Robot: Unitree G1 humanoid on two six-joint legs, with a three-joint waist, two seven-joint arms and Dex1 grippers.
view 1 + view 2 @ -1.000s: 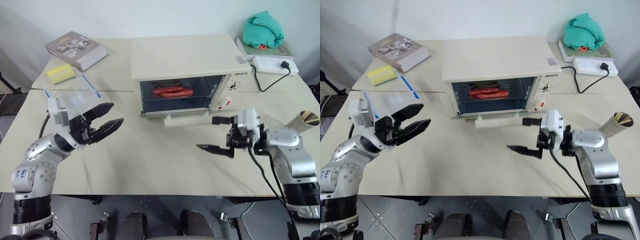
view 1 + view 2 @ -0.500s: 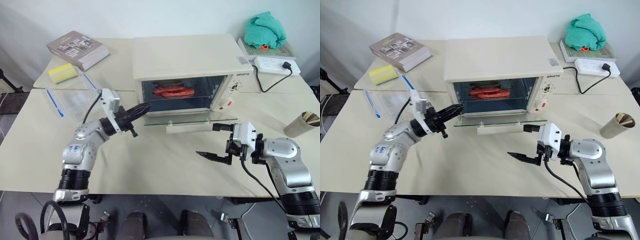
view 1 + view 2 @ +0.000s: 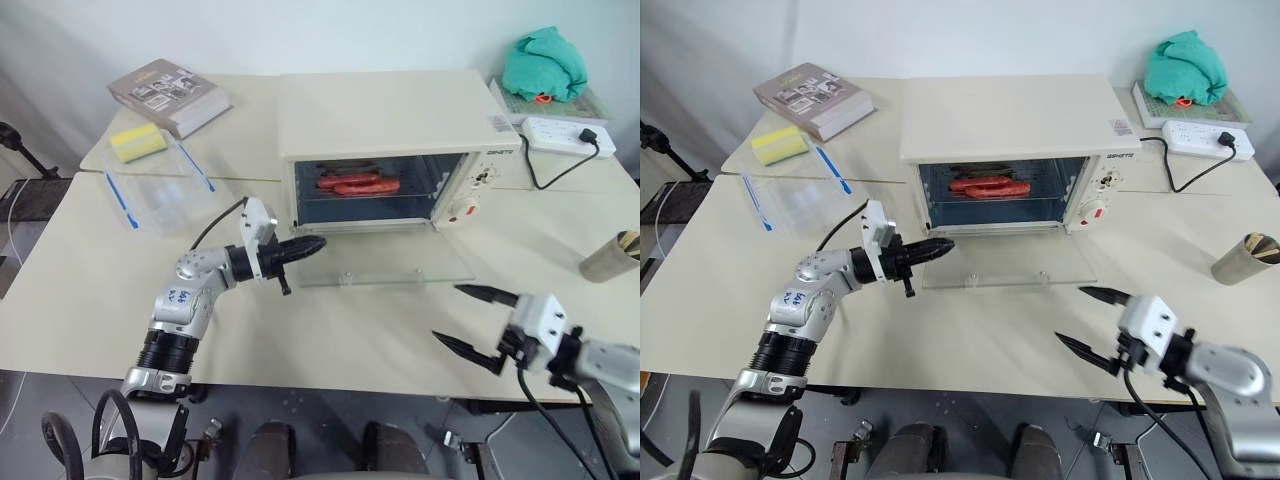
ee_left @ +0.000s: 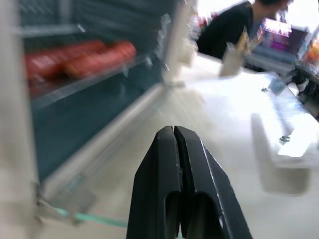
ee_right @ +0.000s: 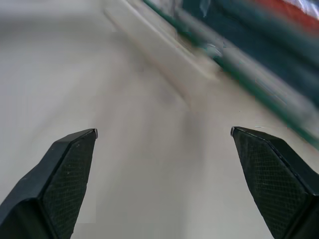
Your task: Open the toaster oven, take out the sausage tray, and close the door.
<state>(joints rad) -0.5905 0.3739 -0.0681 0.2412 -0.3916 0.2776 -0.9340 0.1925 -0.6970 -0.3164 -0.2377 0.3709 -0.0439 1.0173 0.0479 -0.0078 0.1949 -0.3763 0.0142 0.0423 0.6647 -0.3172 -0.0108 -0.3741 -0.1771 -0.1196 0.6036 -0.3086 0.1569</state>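
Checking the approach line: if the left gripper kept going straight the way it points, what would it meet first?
Probably the open toaster oven: the shut left gripper points rightward along its front, above the lowered door. Depth is uncertain.

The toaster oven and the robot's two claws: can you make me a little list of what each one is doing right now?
toaster oven: on the table
door: open, lying flat in front of the oven
sausage tray: inside the oven, red sausages on it
left gripper: shut, empty, at the door's left corner
right gripper: open, empty, in front of the door and apart from it
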